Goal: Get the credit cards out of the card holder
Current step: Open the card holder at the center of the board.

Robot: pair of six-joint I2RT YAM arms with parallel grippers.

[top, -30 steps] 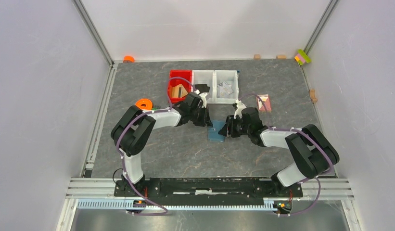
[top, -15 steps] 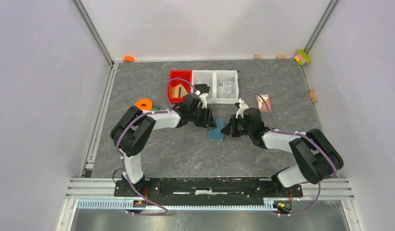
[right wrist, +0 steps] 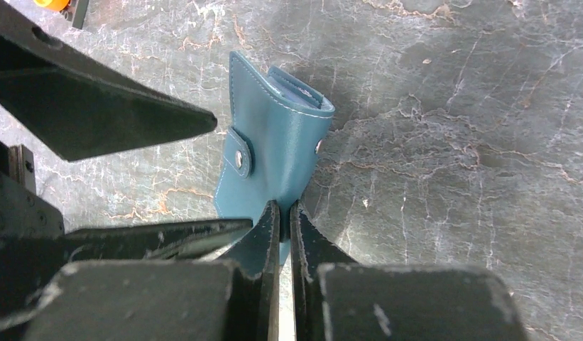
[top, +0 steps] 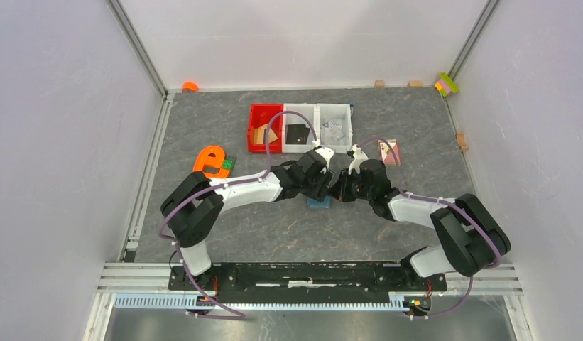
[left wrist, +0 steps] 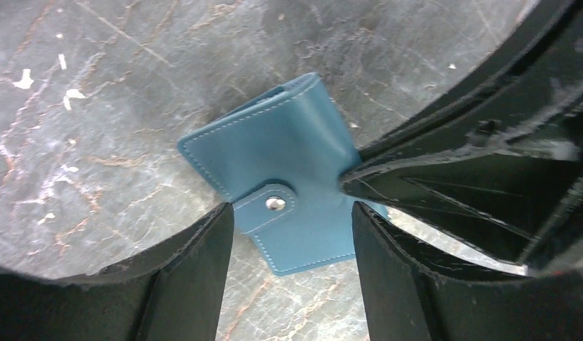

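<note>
The card holder (left wrist: 285, 156), a steel-blue wallet with its snap tab fastened, is held tilted over the dark stone table by my right gripper. From above it is mostly hidden, only a blue corner (top: 318, 203) showing. My left gripper (left wrist: 292, 213) hovers open over it, its fingers straddling the snap end without touching. My right gripper (right wrist: 285, 207) is shut on the card holder's near edge (right wrist: 274, 142). The two grippers meet at mid-table, the left gripper (top: 322, 189) just left of the right gripper (top: 336, 192). I cannot make out any credit cards in the holder's open end. A black card (top: 297, 133) lies in the middle white bin.
A red bin (top: 255, 113) holding a tan piece and two white bins (top: 333, 109) stand behind the grippers. An orange object (top: 211, 160) with a green brick lies at the left, a pinkish item (top: 389, 151) at the right. Small blocks line the back edge.
My left gripper turned and rose a little over the card holder and opened. My right gripper closed on the holder's edge.
</note>
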